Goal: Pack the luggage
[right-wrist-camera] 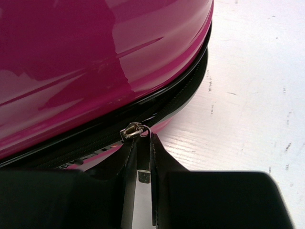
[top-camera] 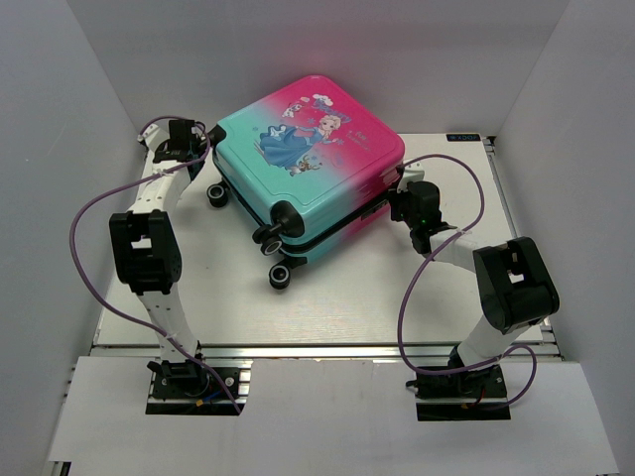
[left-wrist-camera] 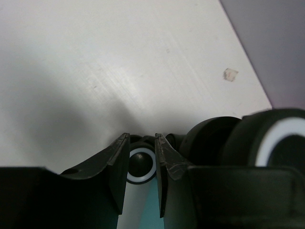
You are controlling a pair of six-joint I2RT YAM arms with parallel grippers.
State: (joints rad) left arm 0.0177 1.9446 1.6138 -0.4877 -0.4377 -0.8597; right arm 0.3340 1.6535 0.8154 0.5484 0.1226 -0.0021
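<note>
Between the fingers of the right gripper (right-wrist-camera: 142, 140), pinched a metal zipper pull (right-wrist-camera: 143, 177) tight. Just past the tips, faced the black zip seam (right-wrist-camera: 176, 98) of the luggage (right-wrist-camera: 71, 57), pink shell rising beyond. At the left gripper (left-wrist-camera: 142, 140), held fingers narrowly apart around a teal strip; not clamped. Past those tips, saw a black wheel (left-wrist-camera: 141, 164), then white table (left-wrist-camera: 119, 57). Found the luggage lying flat between both grippers.

In the left wrist view the suitcase (left-wrist-camera: 143, 214) wheels (left-wrist-camera: 281, 138) are blurred and cut off by the frame's edge, the left gripper (left-wrist-camera: 142, 145) pinches nothing, and the zipper pull (right-wrist-camera: 134, 130) is mostly hidden between the fingers of the right gripper (right-wrist-camera: 142, 141).
</note>
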